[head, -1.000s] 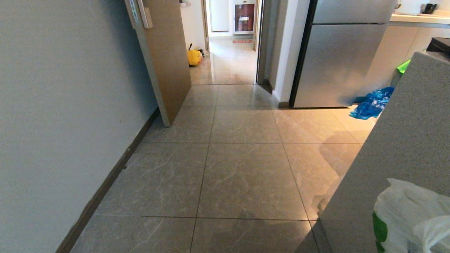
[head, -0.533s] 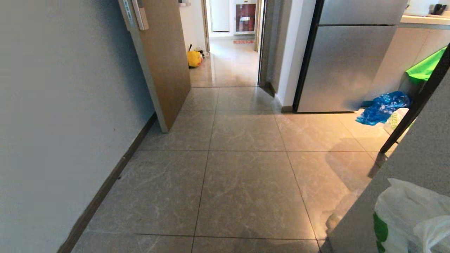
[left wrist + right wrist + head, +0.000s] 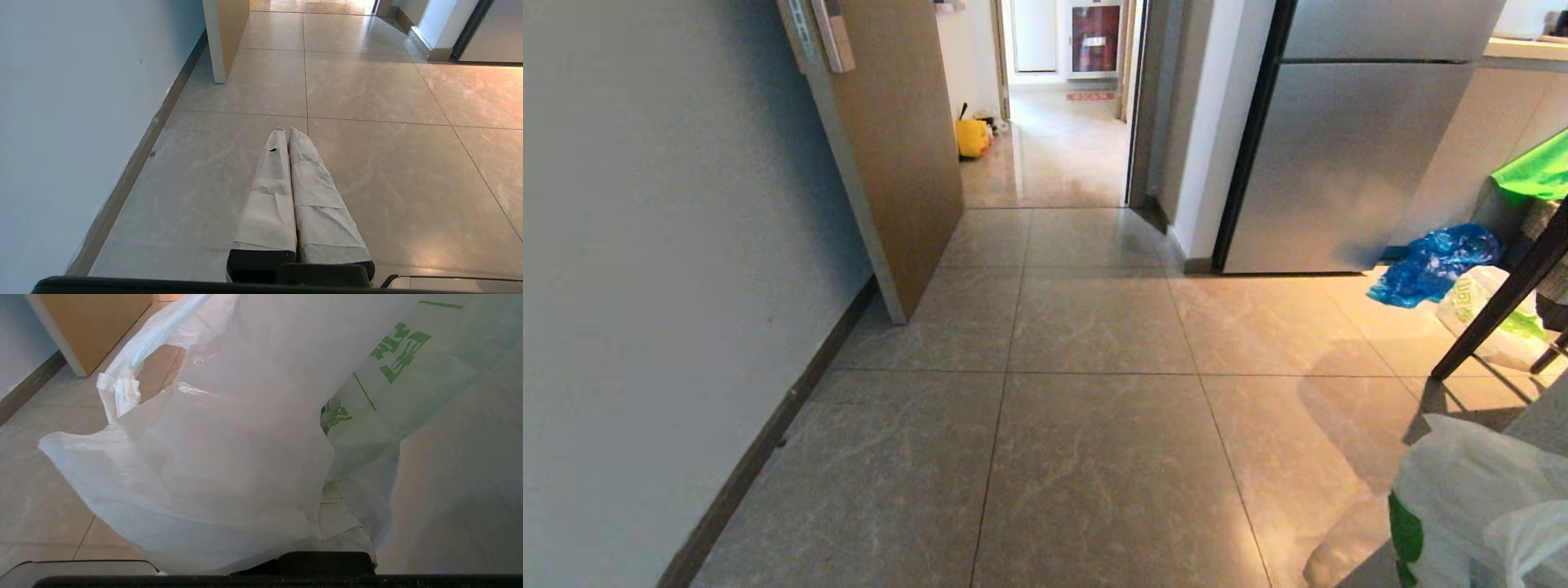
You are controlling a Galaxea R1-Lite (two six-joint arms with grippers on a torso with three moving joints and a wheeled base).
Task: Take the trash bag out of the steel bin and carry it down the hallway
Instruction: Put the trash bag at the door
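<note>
at the lower right corner of the head view, the trash bag (image 3: 1478, 498) bulged up, white thin plastic with a green patch on its side. right wrist view was almost all bag (image 3: 229, 457): crumpled translucent film, green print, one handle loop hanging free over the tiles. right gripper was mostly buried under the plastic; fingers pressed together and pinching the trash bag, with wrapped fingertips (image 3: 339, 522) just showing under the film. left gripper (image 3: 286, 130) was level above the floor, its two paper-wrapped fingers (image 3: 269, 196) pressed together, nothing between them. it pointed along the grey marbled floor (image 3: 1094, 457), near the wall (image 3: 645, 286) and its dark skirting. ahead, an open brown door (image 3: 898, 163) stood by the wall, and past the doorway ran the hallway (image 3: 1054, 155) with glossier beige tiles. a yellow object (image 3: 973, 136) sat on the hallway floor behind the door. a steel fridge (image 3: 1347, 155) stood right of the doorway. beside it on the floor: a blue bag (image 3: 1433, 265), then a white bag with green print (image 3: 1486, 318) touching a dark slanted leg (image 3: 1499, 314).
</note>
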